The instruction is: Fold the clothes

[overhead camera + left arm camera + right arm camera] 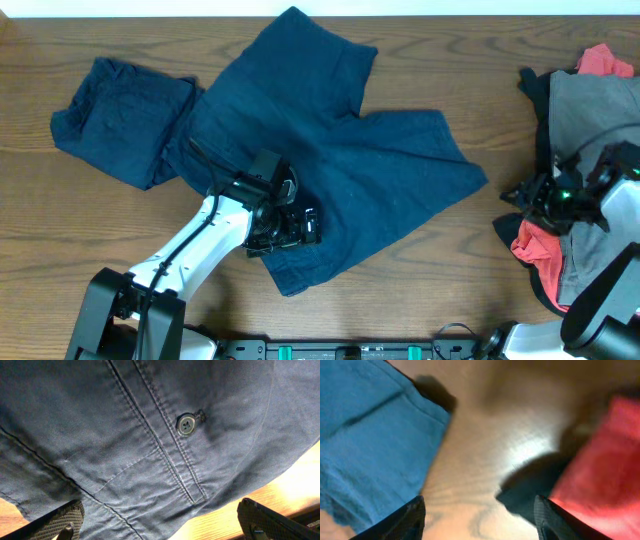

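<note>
Dark navy shorts (330,130) lie spread on the wooden table, one leg toward the right, the waistband corner near the front. A second navy piece (115,115) lies crumpled at the left, touching them. My left gripper (290,228) is open, low over the shorts' front corner; in the left wrist view its fingers (160,527) straddle fabric with a button (186,425) and seams. My right gripper (535,195) is open above bare wood between the shorts' leg (365,440) and a red piece (605,465).
A pile of grey (590,130), red (605,62) and black (535,90) garments lies at the right edge, partly under my right arm. The table's (430,290) front edge runs just below both arm bases.
</note>
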`<state>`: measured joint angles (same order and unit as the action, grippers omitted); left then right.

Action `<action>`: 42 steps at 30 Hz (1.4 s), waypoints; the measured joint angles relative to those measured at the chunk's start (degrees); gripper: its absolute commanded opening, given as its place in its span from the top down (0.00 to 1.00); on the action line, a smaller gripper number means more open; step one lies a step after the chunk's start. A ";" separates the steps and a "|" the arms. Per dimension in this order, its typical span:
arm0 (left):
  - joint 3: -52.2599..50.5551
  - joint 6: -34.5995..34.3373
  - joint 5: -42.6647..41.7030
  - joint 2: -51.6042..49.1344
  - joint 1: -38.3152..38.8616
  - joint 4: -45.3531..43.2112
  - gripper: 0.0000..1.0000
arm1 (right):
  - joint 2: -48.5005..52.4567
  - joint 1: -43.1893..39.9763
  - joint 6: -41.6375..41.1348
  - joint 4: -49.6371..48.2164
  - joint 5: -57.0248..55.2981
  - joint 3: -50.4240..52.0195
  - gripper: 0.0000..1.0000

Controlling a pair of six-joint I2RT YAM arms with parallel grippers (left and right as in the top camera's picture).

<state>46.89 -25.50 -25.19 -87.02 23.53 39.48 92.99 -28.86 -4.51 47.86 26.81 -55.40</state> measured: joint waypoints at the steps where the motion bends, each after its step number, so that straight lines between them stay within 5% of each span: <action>1: 0.00 0.00 0.02 0.00 0.00 -0.02 0.02 | 0.00 0.85 -0.46 -1.44 -0.09 0.39 0.31; 16: 0.00 -0.46 -0.02 0.00 0.00 1.22 0.01 | -0.11 8.76 -13.53 -26.80 -1.03 13.11 0.39; 23: 0.00 -2.25 -0.50 0.00 0.00 2.54 0.01 | -0.02 12.81 -19.50 -36.09 -2.51 16.46 0.75; 25: 0.00 -3.19 -0.81 0.00 0.00 3.39 0.01 | -0.02 13.68 -20.15 -36.94 -3.10 16.68 0.99; 26: 0.00 -3.50 -0.98 0.00 0.00 3.89 0.01 | -0.02 14.16 -21.00 -37.27 -3.28 16.68 0.99; 36: -0.07 -5.86 -1.42 0.00 0.00 2.34 0.01 | -1.33 12.07 -22.16 -26.03 -5.38 15.89 0.99; 42: -0.09 -6.03 -1.42 0.00 -1.01 -1.97 0.01 | -11.50 6.88 -22.16 -14.29 -10.25 15.82 0.99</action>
<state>46.81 -31.53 -26.61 -87.02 22.52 37.52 81.49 -21.98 -26.68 33.56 16.56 -39.57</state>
